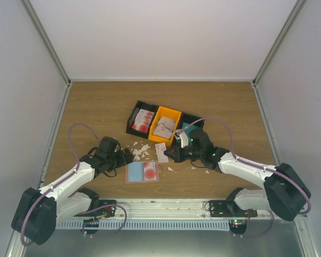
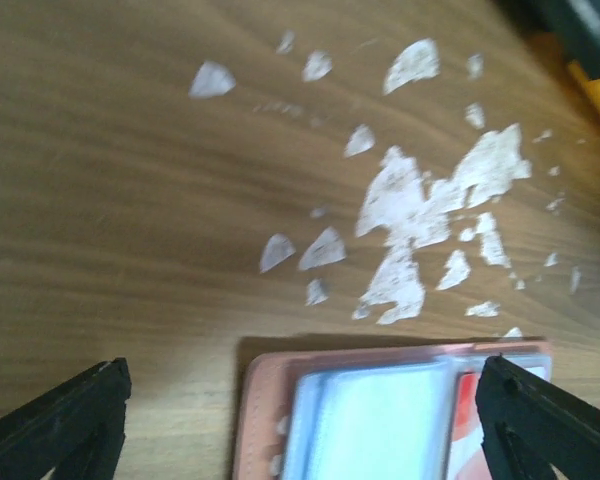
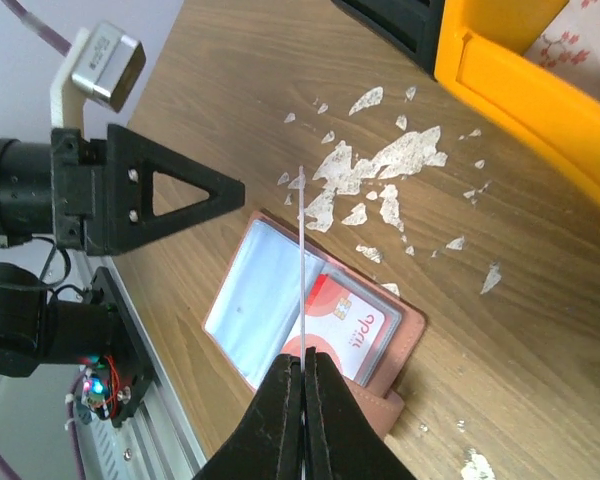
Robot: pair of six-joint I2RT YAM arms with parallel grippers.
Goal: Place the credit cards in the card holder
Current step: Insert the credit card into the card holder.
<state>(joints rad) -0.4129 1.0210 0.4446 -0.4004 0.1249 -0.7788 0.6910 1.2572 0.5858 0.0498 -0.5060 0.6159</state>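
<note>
Looking down on the wooden table point(image 1: 219, 101), both arms reach in toward the middle. At the back sits a 3-compartment tray point(image 1: 132, 119), black with an orange centre bin, and a stack of white-and-red cards point(image 1: 143, 121) fills its left bin. Nearer the arms, the salmon-pink card holder point(image 2: 258, 420) lies flat and open on the wood, with clear pockets facing up. 1 red-printed card point(image 3: 352, 318) sits in its right-hand pocket.

The left gripper point(image 2: 302, 372) has its jaws spread wide and holds nothing. It hangs low at the holder's left side, and its wrist view shows 1 finger off each side of the holder's far edge.

The right gripper point(image 3: 302, 358) is clamped tight on 1 thin card point(image 3: 302, 260). That card is seen edge-on from the wrist and is held tilted just beyond the open holder's far right corner.

Torn white scraps point(image 2: 410, 210) litter the wood between holder and tray.
</note>
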